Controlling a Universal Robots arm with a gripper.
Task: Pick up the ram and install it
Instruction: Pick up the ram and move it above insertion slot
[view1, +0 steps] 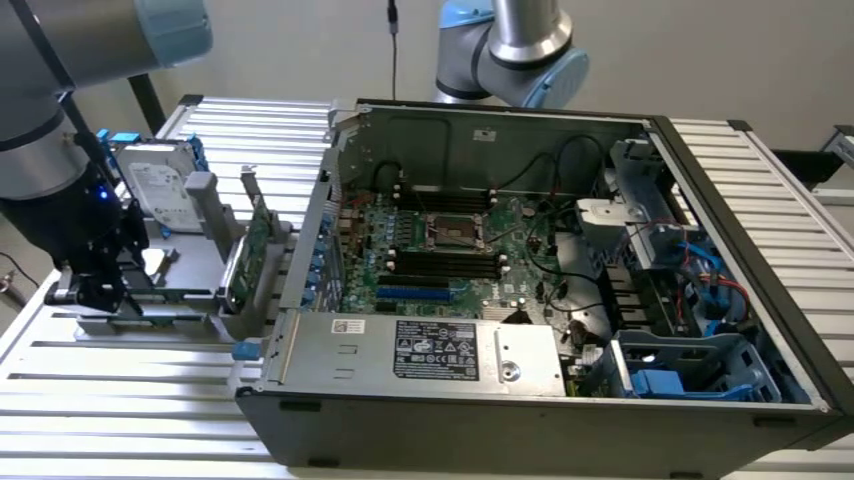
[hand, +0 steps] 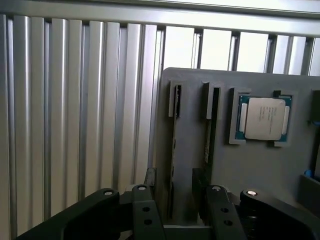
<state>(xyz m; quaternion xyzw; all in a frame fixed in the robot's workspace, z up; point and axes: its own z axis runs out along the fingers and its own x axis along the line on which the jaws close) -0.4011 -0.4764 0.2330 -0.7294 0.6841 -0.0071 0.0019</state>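
Claw (hand: 178, 200) part open astride ram (hand: 173, 145)

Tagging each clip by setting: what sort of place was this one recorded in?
Probably a robotics lab bench set up for computer assembly. It shows an open desktop computer case with its motherboard exposed, a slatted aluminium table, and a grey parts holder carrying a processor.

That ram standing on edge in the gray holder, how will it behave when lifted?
The ram is a thin board seen on edge, so it is probably stiff and light. Slots in the holder keep it upright; once freed, it would likely tip over. Its narrow faces may slip or twist in the gripper.
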